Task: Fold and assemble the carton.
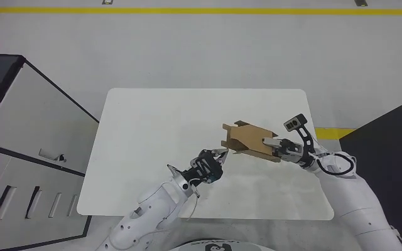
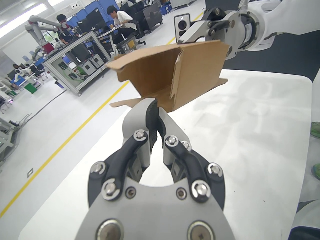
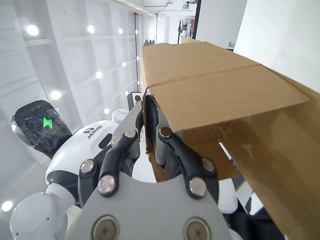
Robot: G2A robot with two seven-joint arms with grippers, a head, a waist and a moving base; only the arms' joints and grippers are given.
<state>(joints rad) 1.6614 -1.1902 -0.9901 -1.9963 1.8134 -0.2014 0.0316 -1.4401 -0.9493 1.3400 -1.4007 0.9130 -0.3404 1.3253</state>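
A brown carton [image 1: 251, 139] hangs partly unfolded above the right half of the white table [image 1: 157, 138], its open end with loose flaps facing left. My right gripper [image 1: 271, 145] is shut on the carton's right end; in the right wrist view a torn cardboard edge sits between its fingers [image 3: 140, 116] under the carton [image 3: 212, 88]. My left gripper [image 1: 222, 153] is just left of the carton's open end, fingers shut. In the left wrist view its tips [image 2: 153, 103] touch the lower flap of the carton [image 2: 195, 71], with the right gripper [image 2: 185, 39] behind it.
A grey cabinet [image 1: 31, 125] stands off the table's left side and a dark panel [image 1: 377, 138] off its right side. The table's left and far parts [image 1: 188, 106] are bare. A yellow line [image 1: 201, 10] runs across the floor beyond.
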